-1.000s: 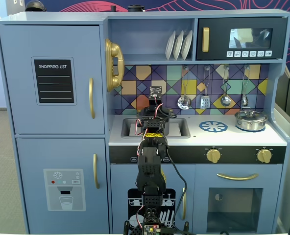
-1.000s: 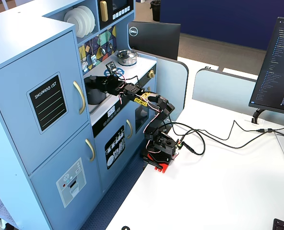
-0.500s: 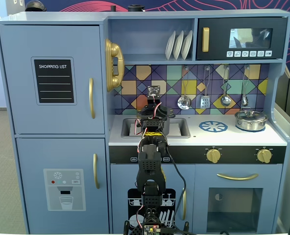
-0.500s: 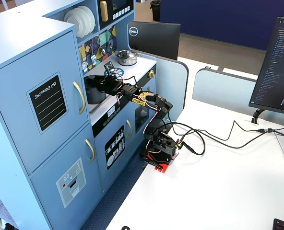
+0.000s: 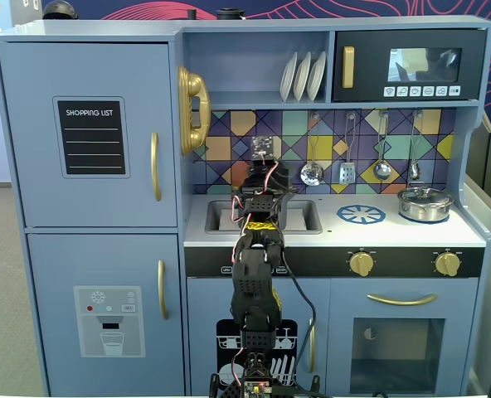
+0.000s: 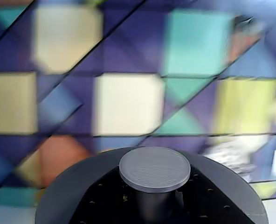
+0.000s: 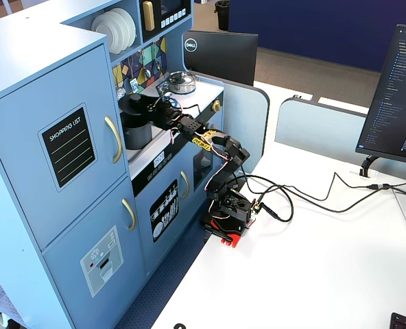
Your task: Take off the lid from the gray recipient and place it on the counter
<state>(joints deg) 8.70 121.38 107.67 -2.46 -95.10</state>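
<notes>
- Straight on at the toy kitchen, in a fixed view, the black arm (image 5: 254, 274) rises in front of the sink (image 5: 299, 217) and reaches over it, hiding whatever stands there. Right of the sink on the white counter (image 5: 328, 234) lies the blue burner print (image 5: 361, 215), and further right stands the shiny steel pot (image 5: 425, 203) with its lid on. The fingers cannot be made out here.
- Close up in the wrist view, the dark-gray lid (image 6: 63, 200) fills the lower edge, its round knob (image 6: 155, 169) sitting in the middle. Behind it the coloured tile backsplash (image 6: 128, 109) is blurred. The gripper's black fingers are visible at the lower edge, on both sides of the knob.
- From the side, in a fixed view, the gripper (image 7: 145, 110) is at the sink end of the counter (image 7: 197, 91), closed on the lid (image 7: 136, 107), which appears tilted and raised just above the gray recipient (image 7: 137, 133). The recipient stands at the sink, well apart from the steel pot (image 7: 181, 82) at the far end.
</notes>
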